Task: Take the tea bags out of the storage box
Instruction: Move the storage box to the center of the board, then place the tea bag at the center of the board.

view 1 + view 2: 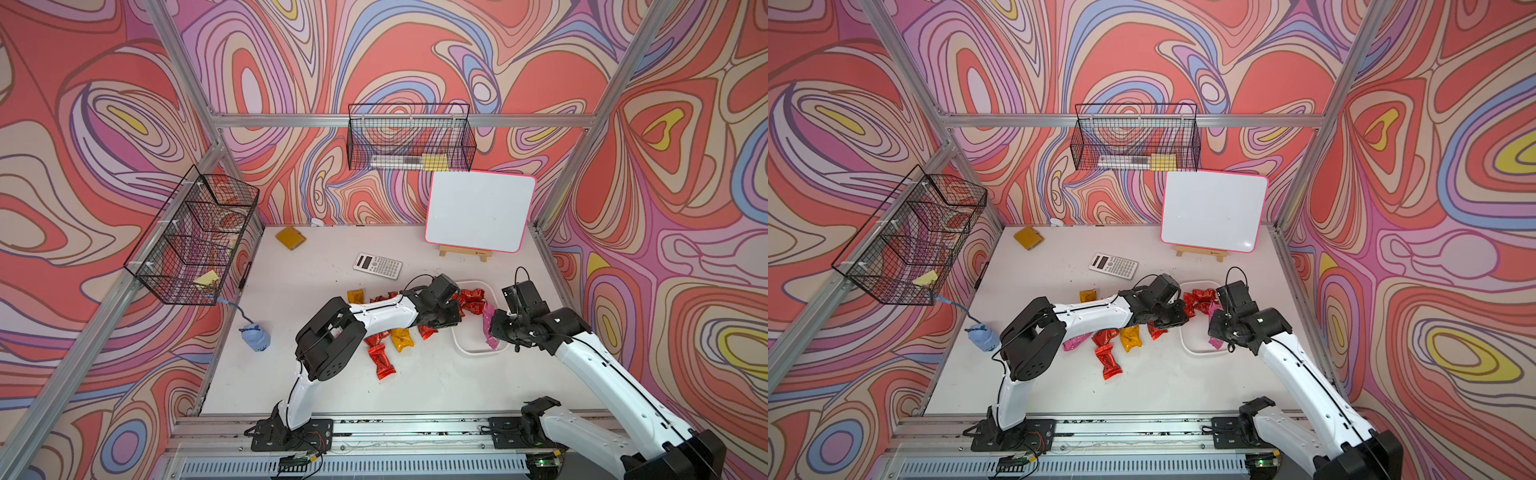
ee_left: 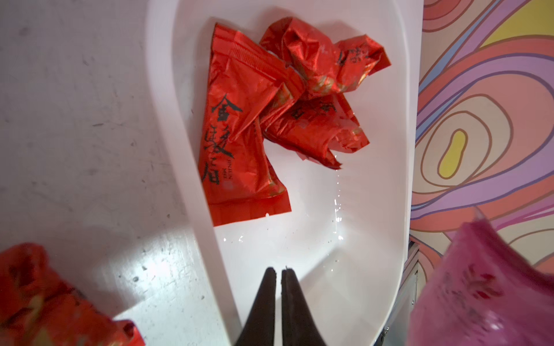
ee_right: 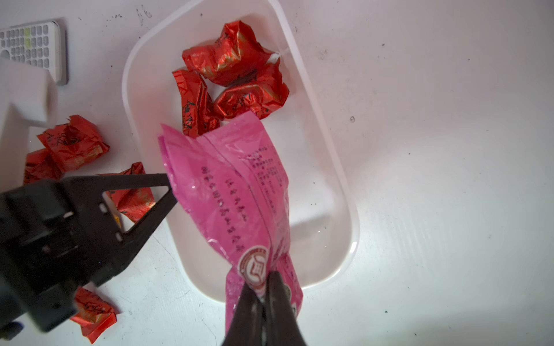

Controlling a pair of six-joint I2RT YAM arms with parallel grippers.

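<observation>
- Tea bags are partly out. The right gripper [image 3: 263, 278] is clamped on the middle of a pink bag [image 3: 233, 194] and holds it up over the near half of the box [image 3: 314, 179]. Pinching the seal makes sense: that strip is flat and thin enough for narrow jaws, while the puffed middle would likely slip.
- Left gripper [image 2: 278, 271] has its jaws all but together with nothing between them. It hovers over the box's left edge. In the right wrist view its tip meets the pink bag's free edge; whether that is meant, I cannot tell.
- Pink bag: smooth glossy film, long and flat, printed with small text and a round emblem. It hangs limp with a slight twist.
- About three red bags [image 3: 236, 78] lie heaped and overlapping at the box's far end. They are shiny crinkled foil pillows with crimped ends and black brush lettering.
- Box: shallow white plastic with rounded corners and a slick, glinting floor. Its low walls leave room for jaws to come in from above.
- Left of the box, loose bags [image 1: 380, 359] lie scattered on the scuffed white table [image 1: 415, 386]. Most are red, and two golden yellow bags lie among them. I judge these already taken out and dropped where convenient.
- Beyond the box's far-left corner lies a calculator [image 1: 377, 266], flat and grey-keyed.
</observation>
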